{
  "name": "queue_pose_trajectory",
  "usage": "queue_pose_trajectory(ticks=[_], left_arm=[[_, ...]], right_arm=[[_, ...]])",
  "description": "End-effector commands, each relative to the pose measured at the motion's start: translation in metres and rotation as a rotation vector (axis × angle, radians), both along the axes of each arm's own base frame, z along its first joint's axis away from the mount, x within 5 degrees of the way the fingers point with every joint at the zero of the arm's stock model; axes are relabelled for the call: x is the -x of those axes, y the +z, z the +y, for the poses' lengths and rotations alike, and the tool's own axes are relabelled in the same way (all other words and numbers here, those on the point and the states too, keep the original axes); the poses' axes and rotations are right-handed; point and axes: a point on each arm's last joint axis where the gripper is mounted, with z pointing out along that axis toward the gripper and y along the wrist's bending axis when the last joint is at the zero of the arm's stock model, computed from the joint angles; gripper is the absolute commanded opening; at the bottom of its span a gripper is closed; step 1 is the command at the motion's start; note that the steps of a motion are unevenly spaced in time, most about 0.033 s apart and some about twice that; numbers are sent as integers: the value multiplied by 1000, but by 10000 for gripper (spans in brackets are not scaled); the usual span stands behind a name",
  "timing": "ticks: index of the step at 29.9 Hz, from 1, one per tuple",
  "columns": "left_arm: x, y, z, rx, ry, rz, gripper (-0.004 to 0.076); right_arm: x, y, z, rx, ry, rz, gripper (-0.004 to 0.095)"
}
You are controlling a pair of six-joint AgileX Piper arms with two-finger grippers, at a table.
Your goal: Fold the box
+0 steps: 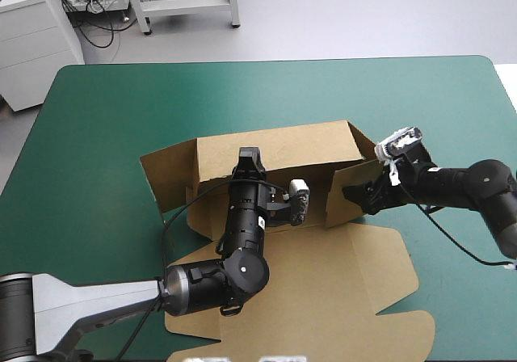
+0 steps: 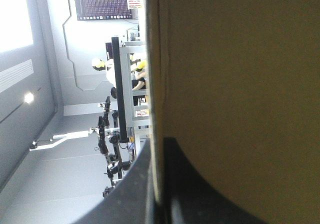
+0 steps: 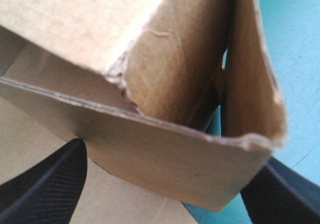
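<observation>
Box [image 1: 307, 145], long axis left-to-right; left end effector [image 1: 248, 157] clamped on it, right end effector [image 1: 356, 194] apart.

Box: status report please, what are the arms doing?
Left end effector shut on the box, raised wall. Right end effector open around a side flap. Walls partly up, lid flat.

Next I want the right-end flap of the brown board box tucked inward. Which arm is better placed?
Right. The right black-fingered pincer is open astride the raised end flap of the brown board box. The left pincer is shut on the raised back wall, mid-length.
</observation>
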Motion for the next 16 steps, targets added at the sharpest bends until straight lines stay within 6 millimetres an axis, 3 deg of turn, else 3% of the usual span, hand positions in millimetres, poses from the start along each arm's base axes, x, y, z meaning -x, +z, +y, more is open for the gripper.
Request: queue_pose_trajectory(ticks=[1, 7, 12, 16], left_arm=[[2, 32, 3, 29, -4, -155, -32], [2, 32, 3, 29, -1, -157, -32], [2, 32, 3, 31, 1, -158, -32], [1, 41, 1, 130, 11, -161, -32]], right_arm=[[0, 16, 12, 14, -40, -88, 747], [-1, 16, 29, 26, -86, -116, 746], [-2, 16, 31, 26, -102, -122, 719], [0, 9, 30, 23, -117, -106, 693]])
